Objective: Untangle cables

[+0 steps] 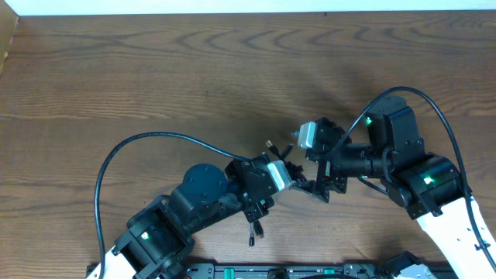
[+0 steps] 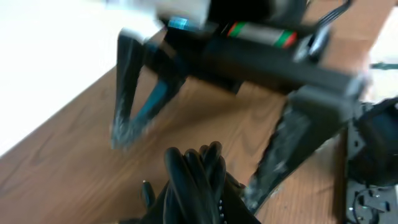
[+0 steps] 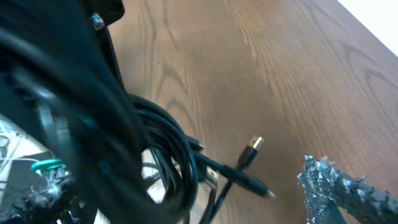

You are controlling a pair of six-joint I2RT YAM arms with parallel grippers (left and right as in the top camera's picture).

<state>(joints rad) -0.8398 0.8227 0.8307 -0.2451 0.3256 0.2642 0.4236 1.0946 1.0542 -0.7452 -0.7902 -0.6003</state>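
Note:
The cables (image 2: 194, 177) are thin black cords bunched into a bundle, and my left gripper (image 2: 199, 208) is shut on them. In the overhead view the left gripper (image 1: 284, 175) sits at the table's middle, with plug ends (image 1: 270, 146) sticking out above it and two cord ends (image 1: 256, 229) trailing below the arm. My right gripper (image 1: 307, 177) faces it with the jaws wide open. One finger (image 2: 126, 106) stands on each side of the bundle without touching it. In the right wrist view the cables (image 3: 171, 155) and two plugs (image 3: 255, 145) lie between the right gripper's (image 3: 186, 196) fingers (image 3: 336, 186).
The wooden table (image 1: 155, 70) stretches away on all sides. A thick black arm wire (image 1: 147, 139) arcs over the left arm, and another (image 1: 434, 108) loops over the right arm. The table's front edge with the arm bases (image 1: 310, 271) lies close below both grippers.

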